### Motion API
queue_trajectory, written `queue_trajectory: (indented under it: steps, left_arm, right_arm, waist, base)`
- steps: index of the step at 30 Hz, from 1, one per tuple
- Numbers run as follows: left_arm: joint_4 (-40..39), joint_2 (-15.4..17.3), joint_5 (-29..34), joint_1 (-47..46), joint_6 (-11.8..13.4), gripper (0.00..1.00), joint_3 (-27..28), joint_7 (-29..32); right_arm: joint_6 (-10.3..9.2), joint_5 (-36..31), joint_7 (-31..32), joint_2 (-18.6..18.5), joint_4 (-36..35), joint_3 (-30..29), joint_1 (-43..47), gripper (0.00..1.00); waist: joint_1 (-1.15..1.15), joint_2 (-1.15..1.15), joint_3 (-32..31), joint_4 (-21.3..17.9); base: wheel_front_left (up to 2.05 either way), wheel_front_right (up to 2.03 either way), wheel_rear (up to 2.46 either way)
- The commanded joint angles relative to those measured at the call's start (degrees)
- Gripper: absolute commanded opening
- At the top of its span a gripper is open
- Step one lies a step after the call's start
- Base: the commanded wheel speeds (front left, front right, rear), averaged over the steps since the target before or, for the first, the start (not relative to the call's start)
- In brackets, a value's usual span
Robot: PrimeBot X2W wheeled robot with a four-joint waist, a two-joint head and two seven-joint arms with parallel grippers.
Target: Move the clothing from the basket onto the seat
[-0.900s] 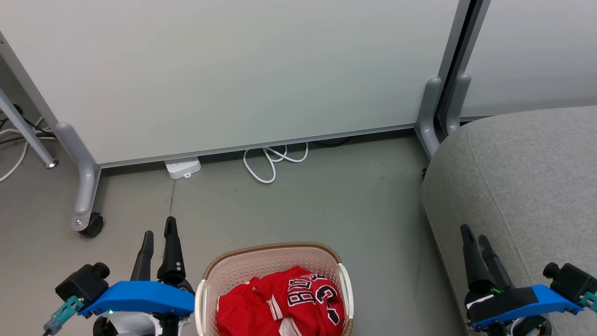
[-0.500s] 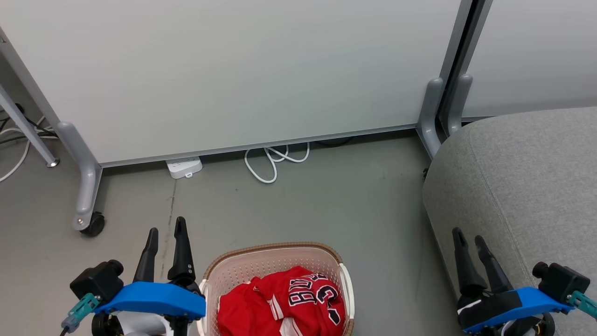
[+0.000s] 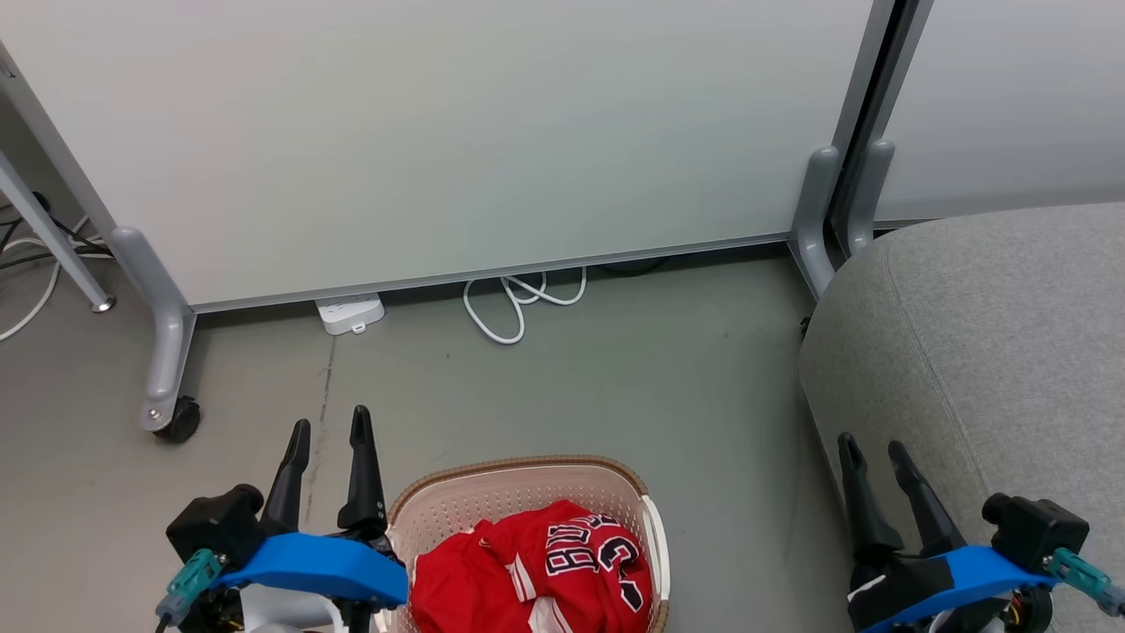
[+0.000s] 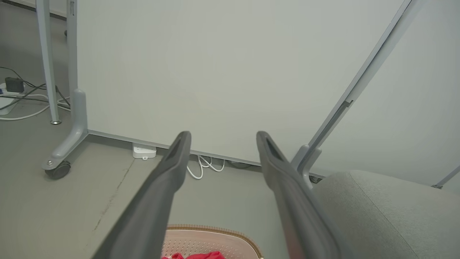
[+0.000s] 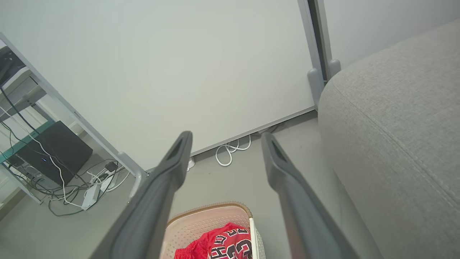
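Note:
The cream perforated basket (image 3: 527,479) with a brown rim stands on the floor at the bottom centre, and its rim (image 4: 212,230) also edges the left wrist view. Inside lies the red clothing (image 3: 536,571), a jersey with black-and-white lettering on top, seen too in the right wrist view as red clothing (image 5: 219,242) in the basket (image 5: 201,223). The grey seat (image 3: 993,352) fills the right side. My left gripper (image 3: 330,431) is open just left of the basket. My right gripper (image 3: 870,444) is open over the seat's front-left edge. Both hold nothing.
A pale partition panel (image 3: 439,132) on grey wheeled feet (image 3: 167,387) stands behind the basket. A white power strip (image 3: 350,313) and looped white cable (image 3: 518,308) lie at its base. Cables and a dark box (image 5: 54,154) sit at far left.
Both grippers have shifted inward toward the basket, the left to the right and the right to the left. The clothing and basket lie as before.

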Motion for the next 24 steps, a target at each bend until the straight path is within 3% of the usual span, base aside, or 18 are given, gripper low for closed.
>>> queue_trajectory:
  steps: [1, 24]
  left_arm:
    - [-0.4, 0.3, 1.5, -1.3, 0.3, 1.0, -0.4, -0.7]
    - [0.4, 0.4, 13.4, -0.9, 0.8, 1.0, -2.4, -3.6]
  right_arm:
    - [0.1, -1.5, -0.6, -0.5, -0.2, 0.2, -0.6, 1.0]
    - [0.12, -13.8, -3.6, -0.4, 0.5, 1.7, -0.4, 1.0]
  waist:
    - [0.0, 0.0, 0.0, 0.0]
    - [0.0, 0.0, 0.2, 0.5]
  base:
    - [0.0, 0.0, 0.0]
    - [0.0, 0.0, 0.0]
